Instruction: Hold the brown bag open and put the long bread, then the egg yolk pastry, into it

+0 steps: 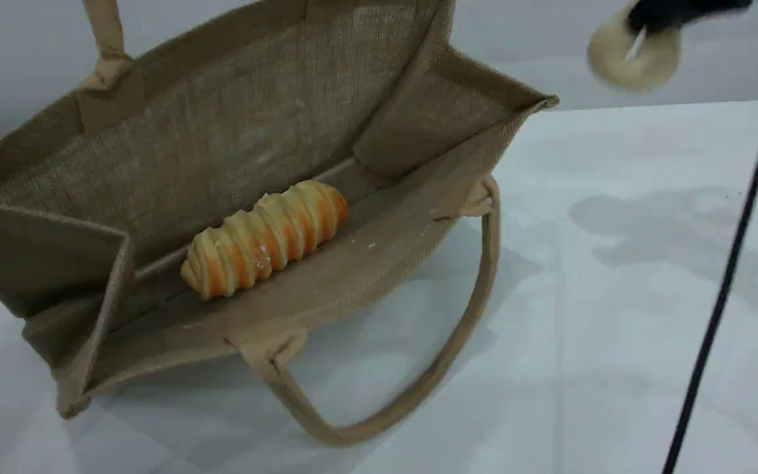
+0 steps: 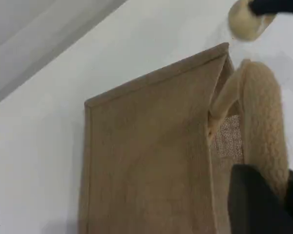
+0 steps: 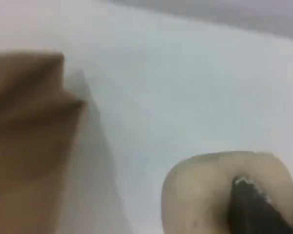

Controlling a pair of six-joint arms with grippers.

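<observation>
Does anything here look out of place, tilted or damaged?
Nothing looks damaged or spilled. The brown bag leans over with its mouth open, one handle pinched in the left claw. The long bread lies inside. The egg yolk pastry is in the right claw, above the table.

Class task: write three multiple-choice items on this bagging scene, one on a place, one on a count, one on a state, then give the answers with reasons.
1. Where is the long bread?
A on the table
B inside the brown bag
C in a gripper

2. How many loop handles of the bag show in the scene view?
A two
B one
C four

3. What is the state of the egg yolk pastry?
A lying in the bag
B crushed on the table
C held aloft by the right gripper

Answers: B, it lies on the bag's floor; A, one behind, one in front; C, dark fingers clamp it.
</observation>
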